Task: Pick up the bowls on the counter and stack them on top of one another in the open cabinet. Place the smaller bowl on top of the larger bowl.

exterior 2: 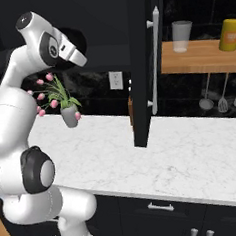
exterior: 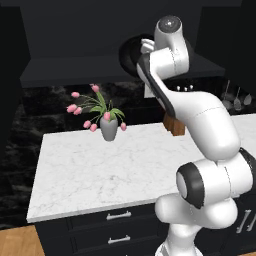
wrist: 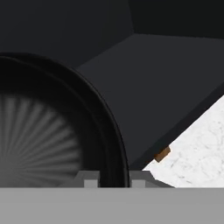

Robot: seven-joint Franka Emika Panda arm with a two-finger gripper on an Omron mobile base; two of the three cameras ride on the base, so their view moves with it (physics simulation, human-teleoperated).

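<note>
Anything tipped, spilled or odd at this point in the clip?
Nothing stands out. The gripper pinches the rim of a black bowl up at the open cabinet. The tulip vase stands upright on the counter; no spill shows.

- Arm [exterior: 200,120]: glossy white shell, fat rounded links, smooth, no cables or screws visible.
- Joints: dark grey/black rings between links; big dark band at the lower joint [exterior: 190,184], black strip running along the upper link [exterior: 156,85].
- Top joint cap [exterior: 170,22]: round grey disc with a small light centre.
- Base column white, bulbous.
- Pincer [wrist: 113,180]: two small grey finger tips, blocky.
</note>
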